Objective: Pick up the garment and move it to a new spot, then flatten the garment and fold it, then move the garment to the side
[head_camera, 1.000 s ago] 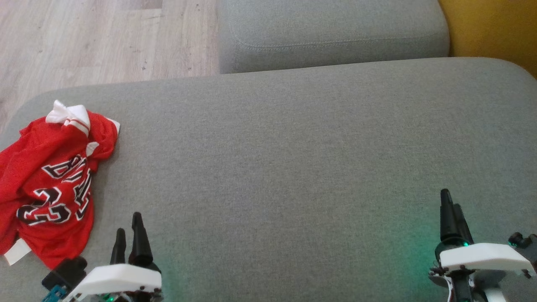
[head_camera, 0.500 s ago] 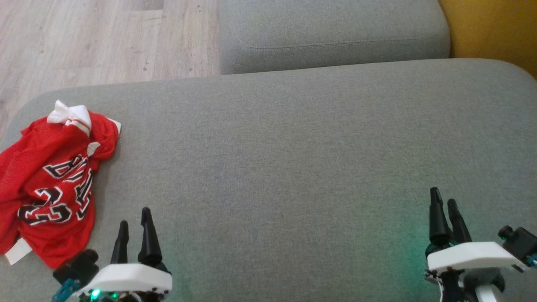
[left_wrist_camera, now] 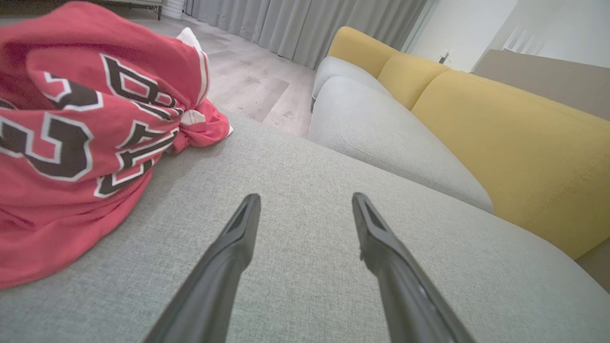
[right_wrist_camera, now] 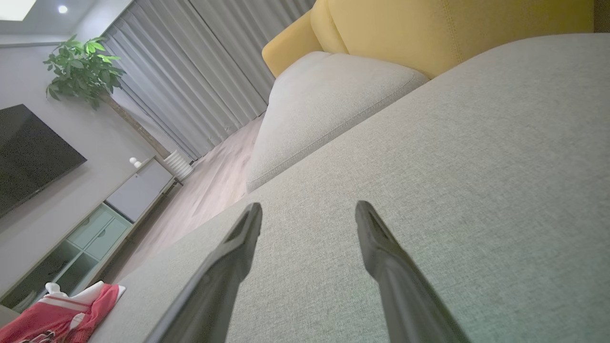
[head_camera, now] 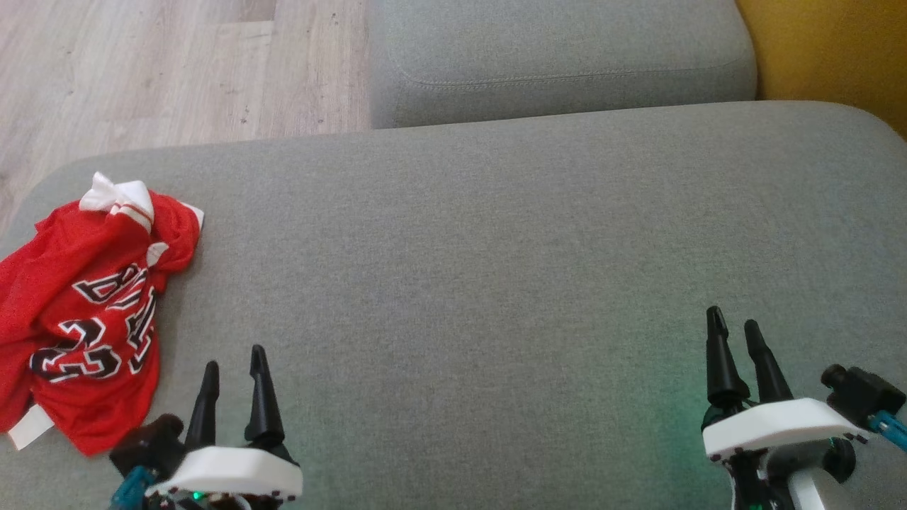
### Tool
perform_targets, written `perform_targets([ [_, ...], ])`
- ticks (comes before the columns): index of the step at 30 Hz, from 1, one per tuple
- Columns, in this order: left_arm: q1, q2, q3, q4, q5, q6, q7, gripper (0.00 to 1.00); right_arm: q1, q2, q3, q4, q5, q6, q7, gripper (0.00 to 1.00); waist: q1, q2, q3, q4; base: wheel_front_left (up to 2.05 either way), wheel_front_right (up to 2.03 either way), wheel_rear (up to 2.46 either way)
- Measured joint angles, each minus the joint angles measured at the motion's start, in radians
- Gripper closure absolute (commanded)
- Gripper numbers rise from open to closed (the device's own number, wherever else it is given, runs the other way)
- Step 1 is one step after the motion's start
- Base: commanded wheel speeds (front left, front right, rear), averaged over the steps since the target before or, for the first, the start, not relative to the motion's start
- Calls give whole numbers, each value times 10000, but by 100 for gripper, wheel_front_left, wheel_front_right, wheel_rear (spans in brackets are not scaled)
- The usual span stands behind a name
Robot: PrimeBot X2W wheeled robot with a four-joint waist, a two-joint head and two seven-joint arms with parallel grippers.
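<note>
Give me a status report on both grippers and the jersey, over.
Left gripper open, empty, just right of red jersey. Right gripper open, empty. Jersey crumpled at grey cushion left end, untouched. Nothing in the way.

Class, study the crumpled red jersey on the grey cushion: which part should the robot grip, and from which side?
On the red jersey, grip the bunched fold at its far right corner, beside the white trim: the cloth stands up in a ridge there. Probably best to come from the right and above with the left gripper, which is nearest, jaws open.
</note>
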Motion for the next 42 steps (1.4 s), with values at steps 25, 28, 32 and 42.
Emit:
perform_targets([
  [25, 12, 6, -142, -8, 2213, 234, -702, 0, -12, -4, 380, -73, -2614, 0, -522, 0, 0, 0, -36, -25, 0, 0, 0],
  [28, 12, 2, -144, 58, 2522, 234, -763, 0, -18, -4, 405, -73, -2886, 0, -593, 0, 0, 0, -34, -33, 0, 0, 0],
  [32, 12, -15, -150, 238, 2982, 238, -907, 0, -20, -6, 449, -73, -3367, 0, -723, 0, 1, 0, -48, -47, 0, 0, 0],
  [42, 12, -40, -144, 282, 3708, 244, -1116, 0, -21, -8, 548, -71, -3841, 0, -1001, 0, 1, 0, -100, -62, 0, 0, 0],
])
